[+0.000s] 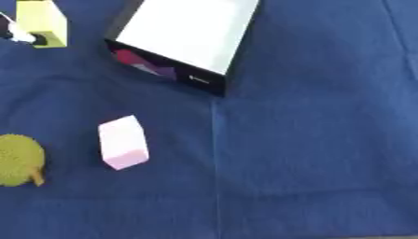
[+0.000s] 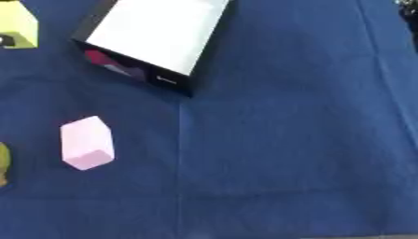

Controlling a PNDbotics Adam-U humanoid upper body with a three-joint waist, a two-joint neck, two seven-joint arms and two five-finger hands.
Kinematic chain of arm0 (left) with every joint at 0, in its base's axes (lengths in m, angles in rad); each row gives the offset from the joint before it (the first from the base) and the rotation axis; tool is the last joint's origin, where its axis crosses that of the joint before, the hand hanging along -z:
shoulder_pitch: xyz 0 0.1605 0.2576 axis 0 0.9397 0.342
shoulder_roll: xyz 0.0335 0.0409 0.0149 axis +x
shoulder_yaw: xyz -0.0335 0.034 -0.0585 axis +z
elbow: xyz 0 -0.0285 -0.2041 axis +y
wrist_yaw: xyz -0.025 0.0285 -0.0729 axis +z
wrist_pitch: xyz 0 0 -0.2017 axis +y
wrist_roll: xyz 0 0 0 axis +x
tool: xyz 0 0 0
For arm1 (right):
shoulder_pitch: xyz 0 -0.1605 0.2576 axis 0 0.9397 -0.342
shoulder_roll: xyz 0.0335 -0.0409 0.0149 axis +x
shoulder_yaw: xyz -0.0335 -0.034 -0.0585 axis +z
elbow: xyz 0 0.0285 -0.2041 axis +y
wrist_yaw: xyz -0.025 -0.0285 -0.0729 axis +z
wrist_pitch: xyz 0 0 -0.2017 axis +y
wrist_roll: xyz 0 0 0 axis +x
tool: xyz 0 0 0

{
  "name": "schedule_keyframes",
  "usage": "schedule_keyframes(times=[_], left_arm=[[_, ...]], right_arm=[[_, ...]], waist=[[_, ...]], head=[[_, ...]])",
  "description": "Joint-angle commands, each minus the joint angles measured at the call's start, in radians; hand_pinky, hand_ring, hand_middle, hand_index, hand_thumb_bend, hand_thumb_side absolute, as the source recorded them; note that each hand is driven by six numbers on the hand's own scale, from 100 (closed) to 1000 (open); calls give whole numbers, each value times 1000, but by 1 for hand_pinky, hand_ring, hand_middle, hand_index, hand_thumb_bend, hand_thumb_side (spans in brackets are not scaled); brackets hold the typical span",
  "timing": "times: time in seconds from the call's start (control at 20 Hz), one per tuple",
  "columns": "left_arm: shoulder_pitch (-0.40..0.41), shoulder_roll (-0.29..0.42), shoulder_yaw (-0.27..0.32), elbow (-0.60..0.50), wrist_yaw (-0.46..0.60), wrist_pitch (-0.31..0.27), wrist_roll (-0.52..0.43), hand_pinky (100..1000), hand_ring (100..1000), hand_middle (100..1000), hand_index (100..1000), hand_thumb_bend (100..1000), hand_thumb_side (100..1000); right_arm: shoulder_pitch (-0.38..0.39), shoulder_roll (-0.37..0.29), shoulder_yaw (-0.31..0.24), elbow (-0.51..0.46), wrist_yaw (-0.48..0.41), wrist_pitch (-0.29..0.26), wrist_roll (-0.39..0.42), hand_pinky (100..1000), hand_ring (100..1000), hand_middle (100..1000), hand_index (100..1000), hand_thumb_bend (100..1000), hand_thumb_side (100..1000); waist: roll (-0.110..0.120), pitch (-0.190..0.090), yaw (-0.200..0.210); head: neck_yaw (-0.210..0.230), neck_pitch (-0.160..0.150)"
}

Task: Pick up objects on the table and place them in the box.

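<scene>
- Table [image 1: 326, 140] was covered with a blue cloth, creased.
- Box [image 1: 184, 35] lay at the far middle.
- Pink block [image 1: 123, 142] lay near left.
- Spiky green fruit [image 1: 18, 160] sat at the left edge.
- Yellow block [image 1: 41, 21] lay far left.

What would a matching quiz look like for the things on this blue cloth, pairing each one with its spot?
Things:
1. box
2. pink block
3. spiky green fruit
4. yellow block

Places:
a. far left corner
b. left edge, near side
c. top centre, with its dark printed side facing the camera
d. left of centre, just right of the fruit

Pairs: 1-c, 2-d, 3-b, 4-a. A robot hand shows at the yellow block.
</scene>
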Motion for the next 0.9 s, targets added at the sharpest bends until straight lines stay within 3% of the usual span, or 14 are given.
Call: schedule_keyframes(times=[0.05, 0.3, 0.55, 0.9], left_arm=[[-51, 14, 9, -38, 36, -126, -143, 740, 506, 318, 654, 521, 100], [-101, -20, 7, -65, 61, -98, -148, 731, 496, 310, 650, 498, 100], [-132, -57, 5, -84, 79, -72, -136, 726, 488, 299, 644, 500, 100], [-198, -91, 7, -103, 104, -38, -99, 718, 475, 287, 638, 472, 100]], right_arm=[[-20, -13, -3, -23, -11, 5, -1, 1000, 1000, 1000, 901, 100, 470], [-35, 4, -1, -26, -16, 15, -2, 1000, 1000, 1000, 902, 100, 470], [-71, 44, 14, -35, -22, 35, 8, 1000, 1000, 1000, 904, 100, 470], [-85, 68, 34, -34, -15, 51, 33, 1000, 1000, 1000, 905, 100, 470]], waist=[[5, -90, -5], [6, -91, -25], [10, -92, -74], [22, -91, -107]], head=[[4, 7], [34, 7], [90, 7], [114, 3]])
